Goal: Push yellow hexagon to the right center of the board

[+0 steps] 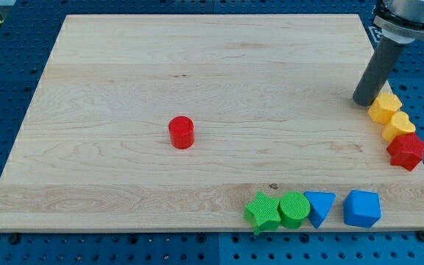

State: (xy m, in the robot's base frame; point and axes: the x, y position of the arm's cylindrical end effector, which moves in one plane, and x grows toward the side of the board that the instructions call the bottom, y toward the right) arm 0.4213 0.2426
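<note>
The yellow hexagon [383,107] lies at the board's right edge, a little above mid-height. My tip [363,101] rests on the board just left of it, touching or nearly touching its upper-left side. A yellow heart [400,125] sits against the hexagon's lower right. A red star [408,151] lies just below the heart at the right edge.
A red cylinder [182,132] stands left of the board's centre. Along the bottom edge, from left to right, sit a green star [263,212], a green cylinder [294,210], a blue triangle [319,207] and a blue block [362,208]. The wooden board [197,66] lies on a blue table.
</note>
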